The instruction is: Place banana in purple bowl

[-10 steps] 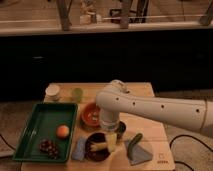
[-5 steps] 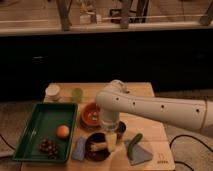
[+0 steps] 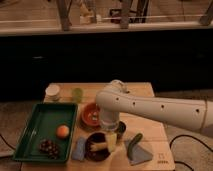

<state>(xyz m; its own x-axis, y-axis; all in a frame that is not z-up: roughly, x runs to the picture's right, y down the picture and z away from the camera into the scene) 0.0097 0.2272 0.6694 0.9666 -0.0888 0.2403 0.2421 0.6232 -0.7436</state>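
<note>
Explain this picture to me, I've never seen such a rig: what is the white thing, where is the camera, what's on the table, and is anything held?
The white tube is a robot arm reaching in from the right. It bends down to its gripper, the clamp at its end, which sits over the right edge of the purple bowl. There is only one camera view, looking down on the wooden table; where it is mounted isn't known. The pale banana lies at the bowl, beside the gripper; I can't tell whether it is held. Also there: an orange bowl, a green tray holding an orange and grapes, a white cup, a green cup and a cucumber.
</note>
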